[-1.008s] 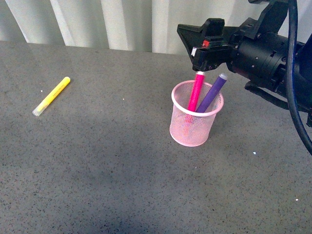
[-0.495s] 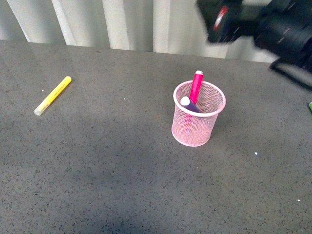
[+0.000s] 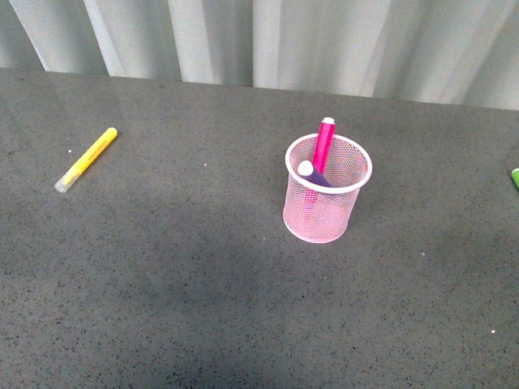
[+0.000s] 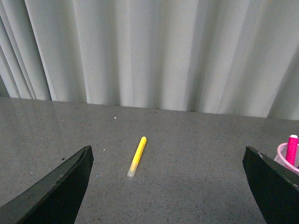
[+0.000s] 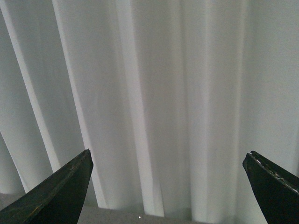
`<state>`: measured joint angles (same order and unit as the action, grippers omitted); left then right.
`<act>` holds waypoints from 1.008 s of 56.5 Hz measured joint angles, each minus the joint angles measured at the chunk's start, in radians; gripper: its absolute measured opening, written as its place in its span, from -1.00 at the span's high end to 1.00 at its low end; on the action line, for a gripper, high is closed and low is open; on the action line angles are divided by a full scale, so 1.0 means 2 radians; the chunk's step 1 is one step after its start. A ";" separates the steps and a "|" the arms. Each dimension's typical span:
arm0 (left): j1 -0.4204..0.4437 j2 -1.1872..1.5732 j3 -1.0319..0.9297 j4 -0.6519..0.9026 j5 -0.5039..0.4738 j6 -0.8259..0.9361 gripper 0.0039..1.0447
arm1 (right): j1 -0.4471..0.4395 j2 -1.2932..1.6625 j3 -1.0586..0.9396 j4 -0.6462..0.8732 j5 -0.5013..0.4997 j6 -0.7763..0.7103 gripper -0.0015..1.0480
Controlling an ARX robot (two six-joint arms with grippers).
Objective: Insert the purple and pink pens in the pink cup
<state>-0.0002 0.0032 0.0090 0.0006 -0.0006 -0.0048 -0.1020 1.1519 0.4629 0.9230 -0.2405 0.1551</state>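
- Pale pink round wire-mesh cup (image 3: 327, 203): upright on the grey desk, tapering downward.
- Magenta-pink marker (image 3: 323, 144): inside cup, leaning, tip above rim.
- Dark purple marker (image 3: 312, 176): inside cup, pale end near rim.

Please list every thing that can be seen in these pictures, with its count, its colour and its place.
pink cup: 1, pale pink wire mesh, upright on the table, right of centre in the front view.
pink pen: 1, magenta, standing in the cup, top above the rim.
purple pen: 1, dark purple with a pale end, leaning inside the cup.
yellow marker: 1, yellow, lying on the table at far left.
green object: 1, green, only a sliver at the right edge.
table: 1, dark grey speckled.
curtain: 1, pale grey, behind the table.
left gripper: 1, black, open, holding nothing.
right gripper: 1, black, open, facing the curtain.
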 joint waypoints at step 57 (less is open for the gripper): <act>0.000 0.000 0.000 0.000 0.000 0.000 -0.88 | 0.050 -0.336 -0.203 -0.253 0.120 -0.077 0.93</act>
<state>-0.0002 0.0032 0.0090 0.0006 -0.0006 -0.0048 -0.0029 0.4789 0.0566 0.4171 -0.0010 0.0006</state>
